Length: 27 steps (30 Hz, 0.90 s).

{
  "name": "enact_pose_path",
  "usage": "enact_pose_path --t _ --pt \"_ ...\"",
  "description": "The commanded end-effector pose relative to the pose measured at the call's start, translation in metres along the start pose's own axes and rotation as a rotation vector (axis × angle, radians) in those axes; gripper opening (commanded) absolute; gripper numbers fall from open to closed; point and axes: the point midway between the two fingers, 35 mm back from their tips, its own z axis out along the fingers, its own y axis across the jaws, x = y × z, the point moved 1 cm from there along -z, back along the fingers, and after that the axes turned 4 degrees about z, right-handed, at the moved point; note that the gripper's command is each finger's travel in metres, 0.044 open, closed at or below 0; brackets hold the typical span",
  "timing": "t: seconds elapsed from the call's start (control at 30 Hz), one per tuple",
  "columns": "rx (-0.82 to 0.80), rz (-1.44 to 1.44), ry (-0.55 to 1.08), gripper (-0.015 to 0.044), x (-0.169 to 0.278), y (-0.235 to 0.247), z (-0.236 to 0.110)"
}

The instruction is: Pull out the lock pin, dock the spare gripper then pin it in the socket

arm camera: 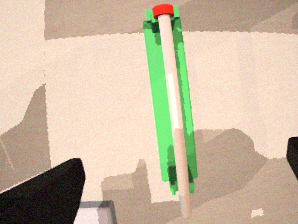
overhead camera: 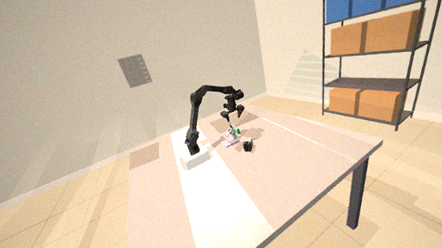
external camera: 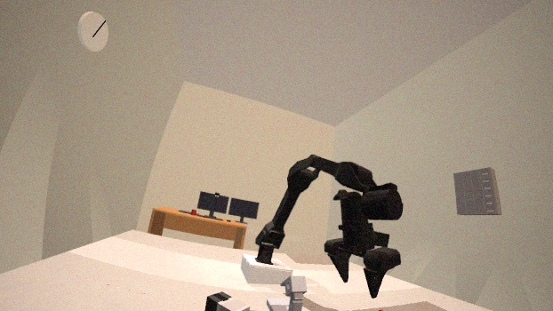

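The white lock pin (arm camera: 174,116) (overhead camera: 234,129) with a red cap (arm camera: 162,10) lies below my fingers in a green cradle, right beside the grey mount (overhead camera: 230,138) (external camera: 293,288). My gripper (overhead camera: 232,117) (external camera: 359,284) (arm camera: 186,159) is open and empty. It hangs above the pin with a finger on either side and touches nothing. The black spare gripper (overhead camera: 248,146) (external camera: 217,302) lies on the table in front of the mount.
The arm stands on a white base block (overhead camera: 198,160) (external camera: 263,272) at the back of the table (overhead camera: 303,158). A shelf rack with boxes (overhead camera: 378,33) stands far to the right. A desk with monitors (external camera: 197,224) stands far behind.
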Motion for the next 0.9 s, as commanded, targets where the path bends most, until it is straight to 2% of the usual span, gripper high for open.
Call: enact_pose_path --t 0.0,0.27,0.37,0.4,0.63,0.87 --pt "-0.002 0.0 0.0 0.044 -0.002 0.0 -0.007" --pt "0.0 0.0 0.0 0.044 -0.011 0.001 -0.054" --pt "0.0 0.0 0.0 0.044 -0.012 0.001 -0.058" --pt "0.006 0.009 -0.006 0.044 -0.008 -0.001 -0.05" --pt "0.06 0.265 -0.185 0.044 0.093 -0.003 -0.062" --pt "0.193 0.53 -0.391 0.044 0.194 0.026 -0.076"
